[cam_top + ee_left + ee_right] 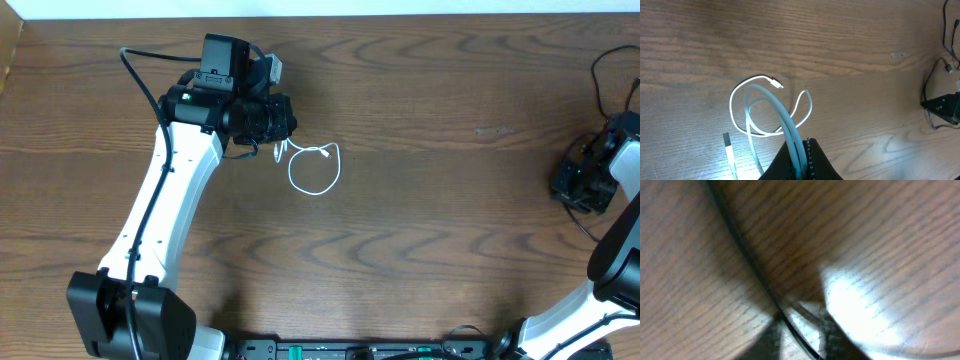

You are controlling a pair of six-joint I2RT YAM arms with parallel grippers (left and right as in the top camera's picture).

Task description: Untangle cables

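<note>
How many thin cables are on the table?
2: the white cable loops left of centre, gripped by the left gripper; the black cable lies by the right gripper.

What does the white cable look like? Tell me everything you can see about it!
The white cable is thin, smooth and bendy, like plastic. It curls in loose, overlapping loops on the brown wooden table. One small plug end lies at the far side of the loops, and a longer plug hangs in the air beside them. A doubled stretch rises off the table into the shut left gripper, which pinches it.
</note>
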